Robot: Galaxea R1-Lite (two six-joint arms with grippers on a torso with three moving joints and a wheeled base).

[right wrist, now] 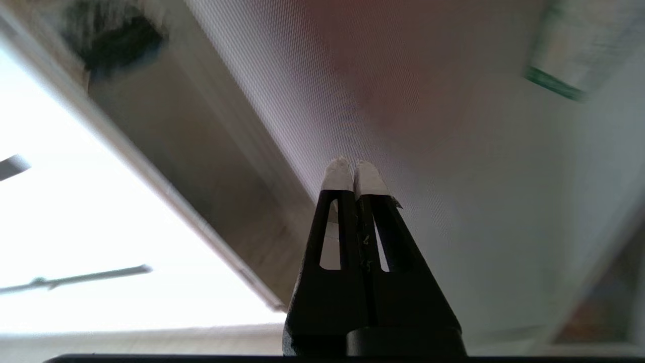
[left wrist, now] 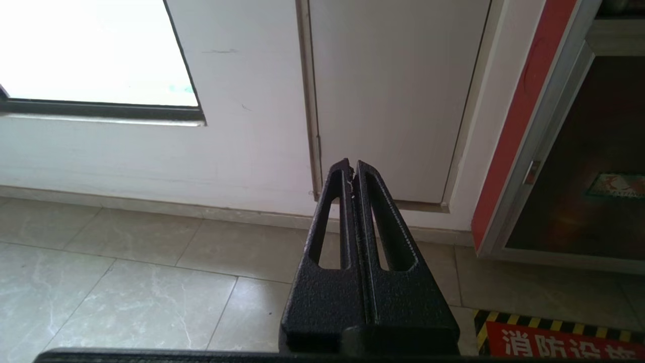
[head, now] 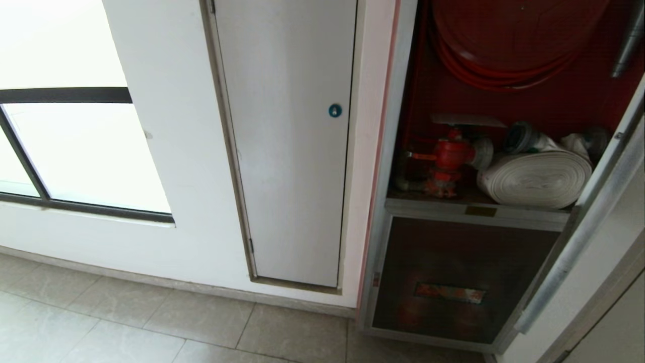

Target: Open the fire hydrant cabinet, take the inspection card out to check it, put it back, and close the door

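White wall and pale floor tiles surround the work. Right hand (right wrist: 354, 171), fingers pressed together and empty, faces the pale grey glass door (head: 579, 242), swung open beside the red-lined silver cabinet (head: 403, 126). Left hand (left wrist: 351, 169), also together, hangs parked. Stiff, heavyish pane; push its metal frame.

The fire hydrant cabinet (head: 433, 101) is deep red inside within a brushed silver frame. Its hose reel (head: 509, 45) and valve (head: 448, 159) are bright red; at 3 o'clock of the valve the rolled hose (head: 534, 179) is off-white. The grey-white panel (head: 289, 141) carries a blue lock (head: 335, 110).
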